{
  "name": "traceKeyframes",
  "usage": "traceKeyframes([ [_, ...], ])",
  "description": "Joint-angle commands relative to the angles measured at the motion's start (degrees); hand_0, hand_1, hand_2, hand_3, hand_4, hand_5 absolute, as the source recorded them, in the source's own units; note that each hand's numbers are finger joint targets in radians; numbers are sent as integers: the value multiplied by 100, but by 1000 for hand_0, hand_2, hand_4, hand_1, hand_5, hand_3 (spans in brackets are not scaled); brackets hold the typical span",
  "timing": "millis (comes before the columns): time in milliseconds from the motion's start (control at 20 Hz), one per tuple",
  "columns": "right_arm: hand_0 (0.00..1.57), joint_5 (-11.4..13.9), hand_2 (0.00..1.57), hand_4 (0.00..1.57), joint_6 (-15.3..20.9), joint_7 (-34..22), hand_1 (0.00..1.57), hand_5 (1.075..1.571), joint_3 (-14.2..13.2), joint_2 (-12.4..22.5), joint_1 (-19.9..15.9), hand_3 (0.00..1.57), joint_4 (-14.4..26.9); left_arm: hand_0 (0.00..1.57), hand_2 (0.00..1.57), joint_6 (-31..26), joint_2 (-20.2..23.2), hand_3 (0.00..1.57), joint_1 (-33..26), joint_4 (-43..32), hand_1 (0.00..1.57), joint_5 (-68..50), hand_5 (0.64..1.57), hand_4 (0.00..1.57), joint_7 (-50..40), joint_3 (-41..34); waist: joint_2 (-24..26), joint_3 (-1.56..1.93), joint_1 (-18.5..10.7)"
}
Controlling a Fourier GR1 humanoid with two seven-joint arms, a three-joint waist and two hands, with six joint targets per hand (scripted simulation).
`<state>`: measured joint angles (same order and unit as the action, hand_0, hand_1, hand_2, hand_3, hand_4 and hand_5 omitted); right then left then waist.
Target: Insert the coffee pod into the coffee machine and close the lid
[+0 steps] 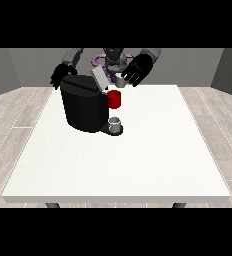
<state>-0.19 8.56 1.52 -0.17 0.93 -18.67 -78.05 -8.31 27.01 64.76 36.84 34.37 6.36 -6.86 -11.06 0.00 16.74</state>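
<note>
So the black coffee machine [83, 107] sits on the white table [138, 160], over toward the left and far half of it. Its lid [100, 78] is flipped up, a pale grey flap tilting up and to the left above the machine's top right corner. Just under that there's a red part [114, 99] sticking out of the machine's right side, and below it a small grey cup [115, 122] standing on the machine's base plate.

The hand at the view's right [136, 70] hovers just right of the raised lid, fingers spread and reaching down toward it. There's a small grey thing right at its fingertips, which looks like the coffee pod [119, 81], sitting above the red part. Can't tell if the fingers are actually pinching it or only touching it.

The hand at the view's left [59, 76] hangs at the machine's far left corner, fingers pointing down and relaxed, holding nothing as far as I can see.
</note>
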Motion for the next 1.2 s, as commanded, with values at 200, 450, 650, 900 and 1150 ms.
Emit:
traceKeyframes([
  [200, 0, -79, 0, 480, -7, -293, 0, 1571, -188, 204, -199, 0, -231, 1307, 1328, 84, 36, 1239, 16, -79, 1307, 107, 1571, 487, 249, -1, -237, -1, 51],
  [450, 0, 152, 0, 480, 143, -180, 0, 1571, 172, -46, 7, 0, -374, 1326, 1335, 110, -21, 1233, 281, -224, 1326, 131, 1571, 503, -27, -71, -324, -1, 266],
  [650, 0, -191, 0, 530, -40, 21, 0, 1571, -298, 187, -34, 0, -101, 1260, 1298, 7, -224, 1208, 230, -103, 1260, 135, 1571, 511, -50, 17, -288, 2, 61],
  [900, 0, -113, 0, 518, 84, -66, 0, 1571, -216, 95, -136, 0, -167, 1185, 1264, 244, -430, 1195, 280, -110, 1185, 269, 1571, 497, -170, 83, -303, 1, 62],
  [1150, 0, -173, 0, 525, 74, 21, 0, 1571, -308, 183, -107, 0, -144, 1204, 1279, 126, -322, 1208, 188, -88, 1204, 287, 1571, 521, 160, 95, -351, 1, -66],
])
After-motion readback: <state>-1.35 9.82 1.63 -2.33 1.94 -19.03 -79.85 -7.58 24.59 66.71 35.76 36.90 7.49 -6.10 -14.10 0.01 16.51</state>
